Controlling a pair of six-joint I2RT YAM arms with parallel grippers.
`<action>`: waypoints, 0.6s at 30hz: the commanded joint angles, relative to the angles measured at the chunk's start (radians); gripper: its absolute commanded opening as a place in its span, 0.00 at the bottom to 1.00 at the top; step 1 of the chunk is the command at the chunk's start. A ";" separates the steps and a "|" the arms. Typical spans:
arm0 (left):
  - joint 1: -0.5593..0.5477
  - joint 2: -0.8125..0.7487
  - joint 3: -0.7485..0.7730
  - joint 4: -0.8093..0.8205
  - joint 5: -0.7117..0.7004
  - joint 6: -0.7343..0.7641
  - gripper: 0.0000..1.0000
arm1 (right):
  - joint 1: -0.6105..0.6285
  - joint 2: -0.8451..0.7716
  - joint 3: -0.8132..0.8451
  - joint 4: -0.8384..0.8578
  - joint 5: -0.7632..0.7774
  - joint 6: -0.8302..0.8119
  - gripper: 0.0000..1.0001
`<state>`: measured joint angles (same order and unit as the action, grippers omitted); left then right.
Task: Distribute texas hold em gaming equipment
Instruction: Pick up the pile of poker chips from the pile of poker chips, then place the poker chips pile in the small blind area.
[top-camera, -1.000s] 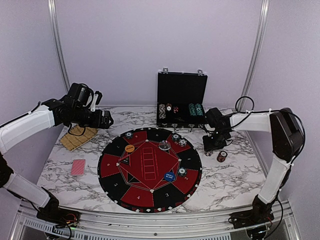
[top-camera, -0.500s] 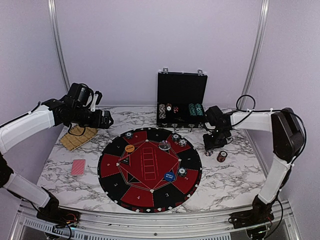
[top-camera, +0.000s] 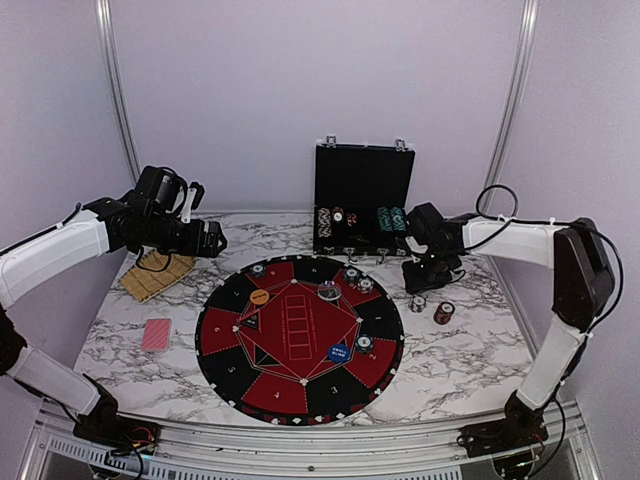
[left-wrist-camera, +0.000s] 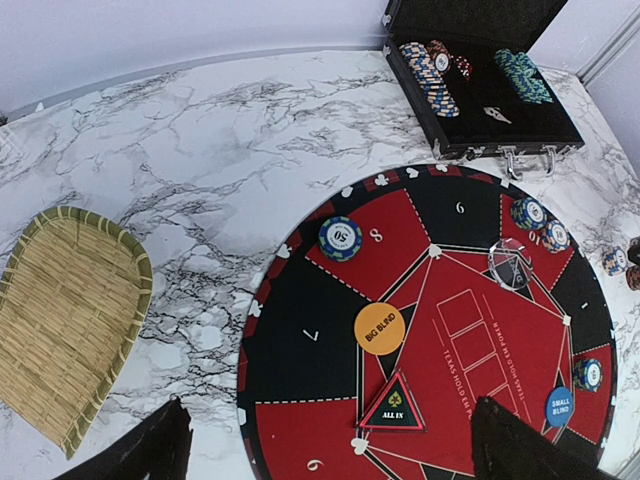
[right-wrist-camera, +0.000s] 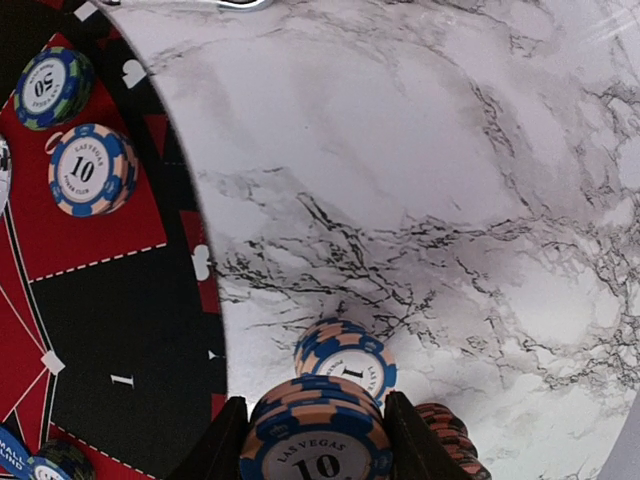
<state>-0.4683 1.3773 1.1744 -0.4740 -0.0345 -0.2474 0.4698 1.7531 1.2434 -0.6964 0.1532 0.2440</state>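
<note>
We see the right gripper (right-wrist-camera: 318, 445) closed partway on the held chip stack (right-wrist-camera: 318, 428). Its fingers (right-wrist-camera: 228, 448) press the blue-and-cream stack on both sides, and the top chip reads 10. From the top view this gripper (top-camera: 428, 272) hangs over bare marble, between the front right corner of the black case (top-camera: 363, 200) and the right rim of the round mat (top-camera: 300, 338).

Just beyond the held stack, a short blue-edged stack (right-wrist-camera: 345, 360) stands on the marble table (top-camera: 470, 350) close to the mat's rim. A dark red stack (right-wrist-camera: 450, 425) stands beside it on the outer side. Past those two, the marble runs open toward the table's right edge.

On the mat near that rim lie a 50 chip (right-wrist-camera: 45, 88) and a 10 chip (right-wrist-camera: 92, 168), close together but not touching.

The left gripper (left-wrist-camera: 328, 410) is spread wide and holds nothing, its fingers (left-wrist-camera: 150, 450) framing the near left part of the mat. It is raised above the table's far left, over the woven tray (top-camera: 155, 272).

The mat carries an orange disc (left-wrist-camera: 380, 328), a blue disc (left-wrist-camera: 560, 406), a clear disc (left-wrist-camera: 510, 265) and a single chip (left-wrist-camera: 340, 238) on the segment marked 8. More chips (left-wrist-camera: 430, 75) lie in rows inside the open case.

The red-backed cards (top-camera: 157, 333) lie near the table's left edge, apart from the mat, with clear marble between them and the mat.
</note>
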 joint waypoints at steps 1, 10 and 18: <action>0.005 0.000 -0.007 0.018 0.002 -0.005 0.99 | 0.059 -0.052 0.036 -0.030 0.025 0.033 0.31; 0.005 0.007 -0.007 0.018 0.001 -0.005 0.99 | 0.185 -0.125 -0.055 -0.028 0.017 0.111 0.31; 0.006 0.012 -0.007 0.018 -0.002 -0.006 0.99 | 0.289 -0.187 -0.179 0.009 0.007 0.188 0.31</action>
<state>-0.4683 1.3777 1.1744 -0.4740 -0.0345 -0.2478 0.7155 1.6073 1.0946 -0.7147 0.1619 0.3717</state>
